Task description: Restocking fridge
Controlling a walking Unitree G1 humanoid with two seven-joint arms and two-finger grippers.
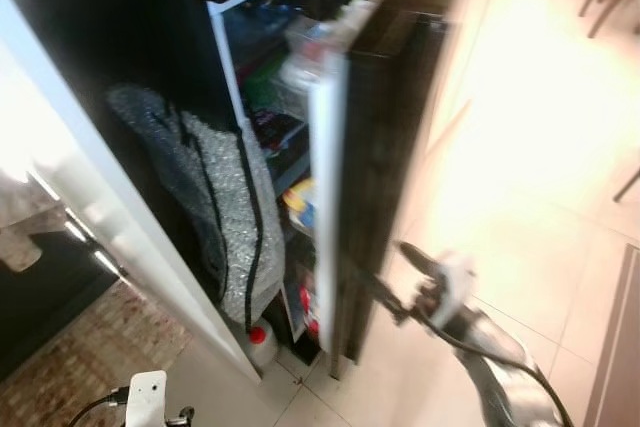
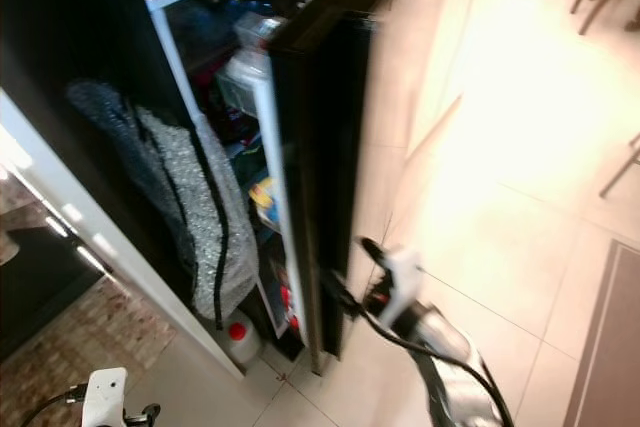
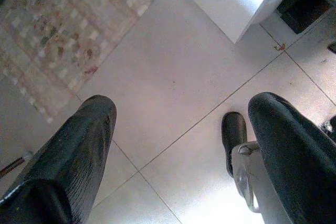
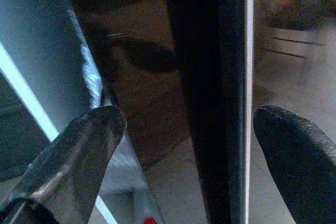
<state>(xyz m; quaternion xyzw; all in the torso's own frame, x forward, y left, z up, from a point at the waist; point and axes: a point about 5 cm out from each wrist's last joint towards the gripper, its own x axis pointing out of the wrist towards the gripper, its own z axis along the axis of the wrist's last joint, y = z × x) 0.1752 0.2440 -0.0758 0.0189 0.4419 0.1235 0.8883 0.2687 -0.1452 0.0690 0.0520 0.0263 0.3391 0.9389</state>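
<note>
Head stereo pair is looking steeply down from above at the tall black refrigerator door (image 1: pixel 375 177) standing ajar, both eyes sharing it and the pale tiled floor (image 2: pixel 520 197). Left wrist camera is facing that floor (image 3: pixel 173 87) closely. Right wrist camera is viewing the door's edge (image 4: pixel 220 103) at close range.

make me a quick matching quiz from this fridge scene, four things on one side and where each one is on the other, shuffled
Things:
1. silver bag
2. red-capped bottle
3. right end effector
4. left end effector

Places:
A. on the floor at the foot of the fridge
B. at the edge of the open black door
C. hanging beside the shelves
D. over the pale floor tiles, beside a patterned rug

Pairs: 1-C, 2-A, 3-B, 4-D
</note>
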